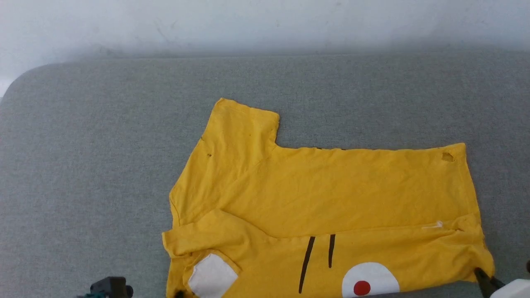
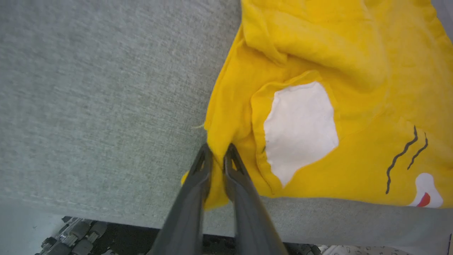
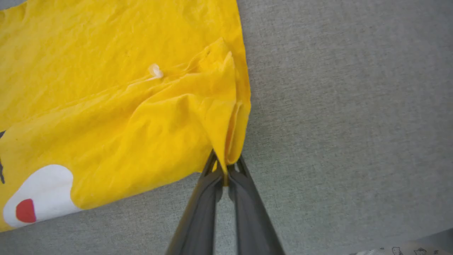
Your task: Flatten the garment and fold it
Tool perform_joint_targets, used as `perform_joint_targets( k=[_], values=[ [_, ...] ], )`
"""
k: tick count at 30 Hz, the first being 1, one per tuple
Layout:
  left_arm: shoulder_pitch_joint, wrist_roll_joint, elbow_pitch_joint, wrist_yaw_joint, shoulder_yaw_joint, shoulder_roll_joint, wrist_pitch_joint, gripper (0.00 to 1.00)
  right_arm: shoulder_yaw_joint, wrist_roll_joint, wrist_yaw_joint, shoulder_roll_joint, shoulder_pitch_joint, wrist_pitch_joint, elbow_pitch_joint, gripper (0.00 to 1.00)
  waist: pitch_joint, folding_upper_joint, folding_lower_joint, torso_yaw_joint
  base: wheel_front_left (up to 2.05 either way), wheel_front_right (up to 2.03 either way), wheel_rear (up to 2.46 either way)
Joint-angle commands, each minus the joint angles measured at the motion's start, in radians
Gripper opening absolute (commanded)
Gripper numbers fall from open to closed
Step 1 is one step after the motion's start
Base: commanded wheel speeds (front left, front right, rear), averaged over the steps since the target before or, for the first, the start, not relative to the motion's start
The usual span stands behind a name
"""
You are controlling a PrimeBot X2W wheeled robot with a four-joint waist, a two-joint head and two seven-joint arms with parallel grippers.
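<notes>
Dark fingers of the left gripper [image 2: 218, 152] rise from the bottom centre of the left wrist view. They are drawn close together, with the yellow edge of the T-shirt [image 1: 323, 190] nipped between their tips, just left of a white patch [image 2: 299, 124] on a folded-over sleeve. At the bottom centre of the right wrist view, the right gripper [image 3: 225, 168] is clamped on a bunched corner fold of the same cloth. Seen from the head view, the T-shirt lies mostly flat across the middle and lower part of the frame on a grey fabric surface [image 1: 83, 165]. Its near strip is turned over, showing two black lines [image 1: 308, 260] and a white oval [image 1: 372, 275] with a red dot [image 1: 362, 288] at the bottom edge. Another sleeve [image 1: 242, 124] points toward the upper centre, and a pale wall [image 1: 265, 20] runs along the top.
</notes>
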Motion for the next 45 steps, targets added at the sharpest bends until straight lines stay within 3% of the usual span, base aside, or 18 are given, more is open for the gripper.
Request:
perform_joint_targets(
  k=[1, 7, 16, 20, 27, 31, 37, 45],
  values=[
    [-0.037, -0.004, 0.027, -0.013, 0.005, -0.012, -0.025, 1.0, 0.021, -0.009, -0.002, 0.003, -0.017, -0.01, 0.016, 1.0, -0.002, 0.0, 0.0001, 0.001, 0.0, 0.0, 0.0],
    [-0.089, -0.033, -0.006, -0.048, 0.067, -0.027, -0.101, 1.0, -0.01, -0.004, -0.002, 0.003, -0.06, -0.048, -0.021, 1.0, 0.003, 0.0, 0.0001, -0.004, 0.0, 0.0, 0.0],
    [-0.288, 0.121, -0.128, -0.033, 0.126, 0.086, -0.178, 1.0, -0.011, -0.05, -0.002, -0.019, -0.167, -0.136, -0.131, 1.0, 0.09, 0.0, 0.0001, -0.018, 0.0, 0.0, 0.0],
    [-0.494, 0.2, -0.12, -0.067, 0.09, 0.126, -0.196, 1.0, 0.031, -0.054, -0.002, -0.047, -0.228, -0.184, -0.147, 1.0, 0.168, 0.0, 0.0001, -0.028, 0.0, 0.0, 0.0],
    [-0.896, 0.284, 0.052, -0.168, -0.028, 0.158, -0.115, 1.0, 0.123, -0.042, -0.002, -0.085, -0.335, -0.25, -0.132, 1.0, 0.307, 0.0, 0.0001, -0.051, 0.0, 0.0, 0.0],
    [-1.045, 0.268, 0.196, -0.234, -0.089, 0.141, -0.032, 1.0, 0.154, -0.036, -0.002, -0.092, -0.379, -0.27, -0.108, 1.0, 0.35, 0.0, 0.0001, -0.071, 0.0, 0.0, 0.0],
    [-1.135, 0.248, 0.364, -0.294, -0.142, 0.146, 0.075, 1.0, 0.177, -0.025, -0.002, -0.09, -0.402, -0.284, -0.065, 1.0, 0.387, 0.0, 0.0001, -0.11, 0.0, 0.0, 0.0],
    [-1.156, 0.244, 0.459, -0.312, -0.167, 0.163, 0.137, 1.0, 0.181, -0.018, -0.002, -0.096, -0.419, -0.301, -0.038, 1.0, 0.423, 0.0, 0.0001, -0.145, 0.0, 0.0, 0.0]
  ],
)
